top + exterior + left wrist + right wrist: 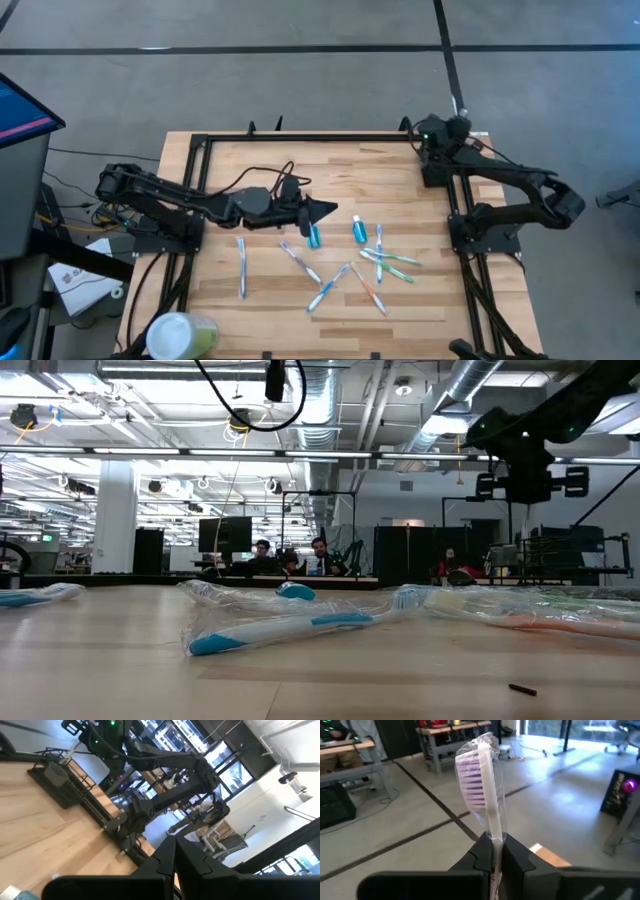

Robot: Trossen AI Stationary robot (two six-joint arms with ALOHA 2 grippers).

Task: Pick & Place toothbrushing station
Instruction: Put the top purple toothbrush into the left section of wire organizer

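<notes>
My right claw (494, 851) is clamped tight on a wrapped toothbrush (482, 785) with purple-and-white bristles, its head standing up past my fingertips (520, 857). That arm's elbow sticks out past the right edge of the tabletop (260, 165), with its claw at the far-right corner. My left claw (322, 210) reaches out over the middle of the wood with its fingers pressed together and nothing between them. Just beside its tip lie two small blue tubes (314, 236), and beyond them a loose scatter of wrapped toothbrushes (300, 262); one with a blue handle (285, 630) lies nearest the low camera. A pale-green cup with a white lid (180, 335) stands at the near-left corner. The black toothbrushing station stands at the far-right corner.
</notes>
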